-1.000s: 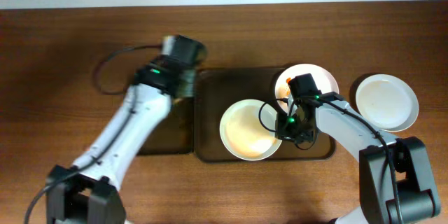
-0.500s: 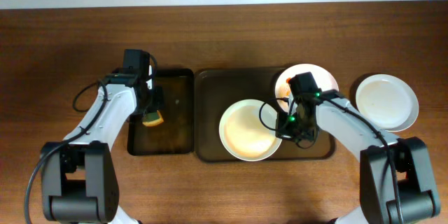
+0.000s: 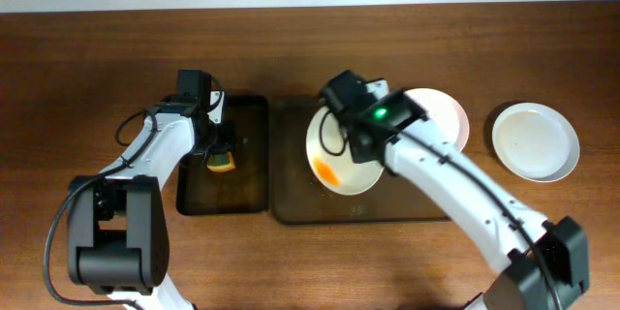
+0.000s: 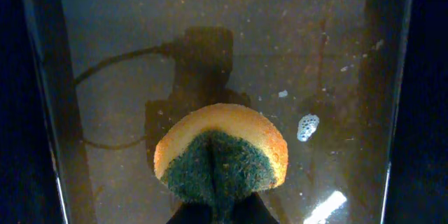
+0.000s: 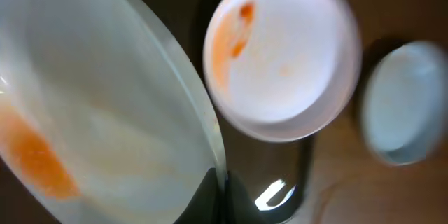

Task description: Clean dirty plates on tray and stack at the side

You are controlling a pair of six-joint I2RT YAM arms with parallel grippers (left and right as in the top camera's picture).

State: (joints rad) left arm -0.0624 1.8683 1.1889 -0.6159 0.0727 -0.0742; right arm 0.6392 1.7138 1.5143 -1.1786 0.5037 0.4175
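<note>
Obs. Half a second earlier your right arm lay over the near right part of the large brown rectangular tray, beside the round white shallow plate at the tray's middle. It had since swung across, so its wrist sat above that plate's far right rim. The plate had shifted toward the tray's far edge and showed an orange-red sauce smear on its left side. Wrist view: right jaws were clamped on the plate's rim, with the plate tilted and, I judged, lifted off the tray.

Left jaws were clamped on the yellow sponge with green scouring face, over the wet narrow black tray just left of the brown tray. Contact could not be told. The sponge had barely moved.

The second white plate, smeared, rested at the brown tray's far right corner. The third white plate sat on the wooden worktop right of the tray and looked clean.

Meaning: one plate looked done and the next was being moved. You would next carry the plate right, over the second plate.

Writing: none legible.
</note>
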